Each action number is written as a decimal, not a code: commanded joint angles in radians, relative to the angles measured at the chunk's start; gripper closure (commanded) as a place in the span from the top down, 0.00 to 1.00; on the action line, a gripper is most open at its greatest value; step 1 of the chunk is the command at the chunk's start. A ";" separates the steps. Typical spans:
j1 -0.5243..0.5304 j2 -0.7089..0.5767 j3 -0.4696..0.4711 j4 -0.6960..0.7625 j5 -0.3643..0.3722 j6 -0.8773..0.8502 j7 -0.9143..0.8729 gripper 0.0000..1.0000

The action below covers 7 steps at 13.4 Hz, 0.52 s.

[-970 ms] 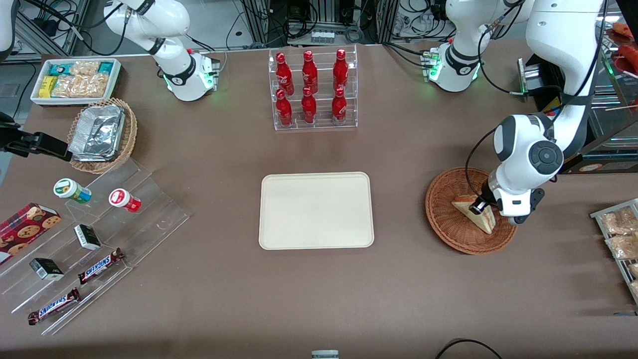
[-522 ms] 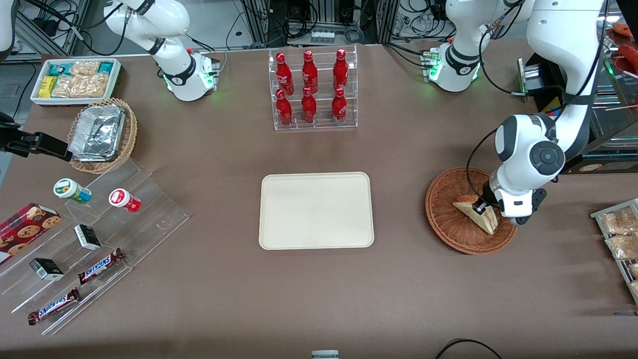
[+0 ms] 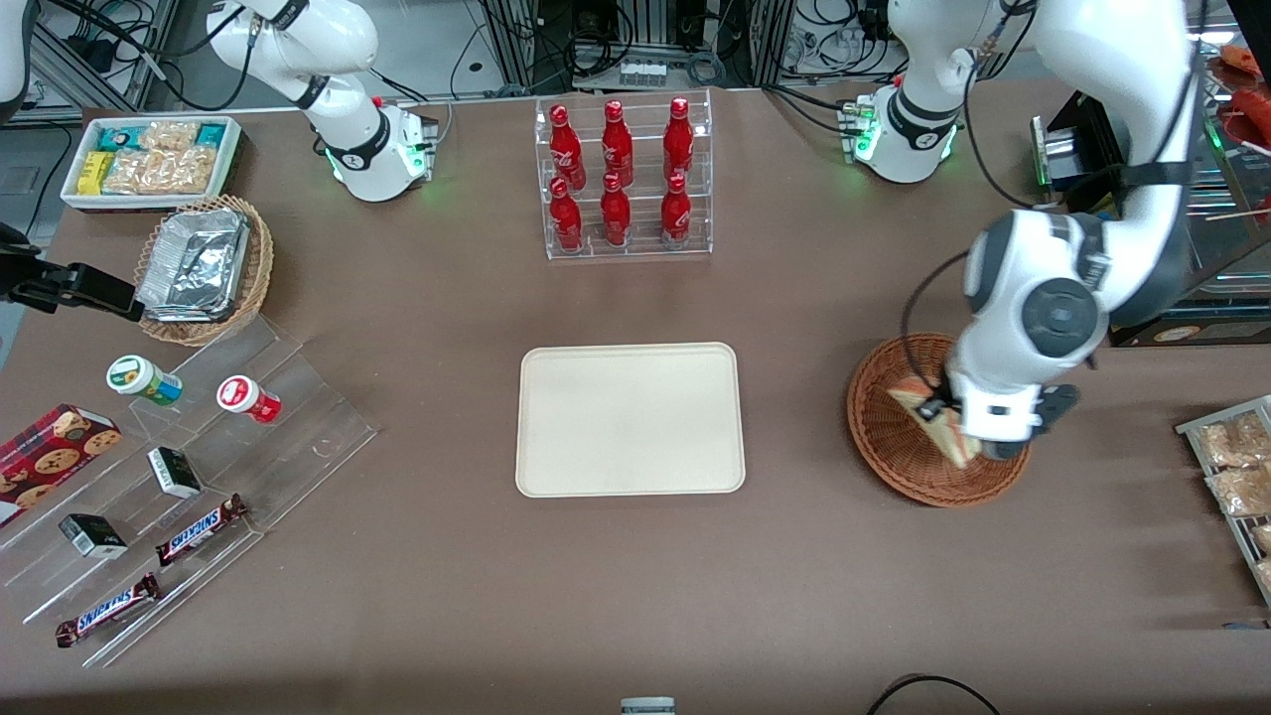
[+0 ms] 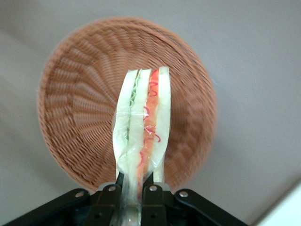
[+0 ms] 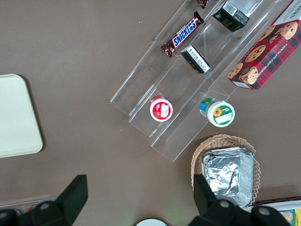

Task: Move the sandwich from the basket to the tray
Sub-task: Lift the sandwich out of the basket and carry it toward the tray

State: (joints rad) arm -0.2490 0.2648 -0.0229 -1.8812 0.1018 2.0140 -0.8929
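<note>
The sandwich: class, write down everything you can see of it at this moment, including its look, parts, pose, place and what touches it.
The sandwich is a triangular wedge of pale white bread in clear wrap, with green, orange and red filling showing along its cut edge. The gripper is shut on one end, its fingers pressing either face, so the wedge stands on edge. It hangs lifted above the reddish-brown wicker basket, apparently clear of the weave. Only the gripper touches it.

Brown table carries the cream tray at centre. Bottle rack at 12 o'clock; reddish wicker basket at 3 o'clock; clear stepped stand and tan basket toward 9. Gripper above the reddish basket.
</note>
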 commanded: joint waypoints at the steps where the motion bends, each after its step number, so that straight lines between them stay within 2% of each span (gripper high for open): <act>1: -0.128 -0.001 0.009 0.049 0.018 -0.057 0.055 0.00; 4: -0.266 0.036 0.009 0.124 0.015 -0.057 0.132 0.00; 7: -0.403 0.195 0.009 0.322 0.003 -0.113 0.166 0.00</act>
State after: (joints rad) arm -0.5793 0.3200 -0.0300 -1.7356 0.1023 1.9729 -0.7586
